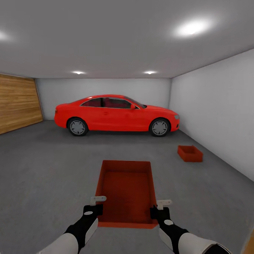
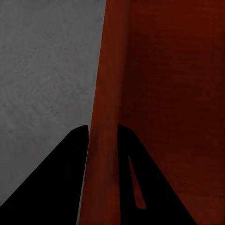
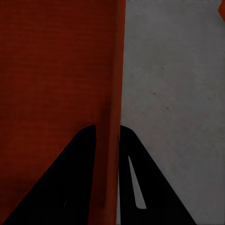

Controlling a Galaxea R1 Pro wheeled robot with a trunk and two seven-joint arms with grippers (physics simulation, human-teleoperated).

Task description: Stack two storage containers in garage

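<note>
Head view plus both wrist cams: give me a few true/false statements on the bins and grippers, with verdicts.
1. Both grippers clamp side walls of the near orange-red open-top plastic bin: left gripper, right gripper. True.
2. The second orange-red bin sits inside the held one. False: it rests apart on the dark grey concrete floor, near the white right wall.
3. The red car is parked side-on ahead. True.
4. The held bin carries cargo. False: its visible inside is empty.
</note>
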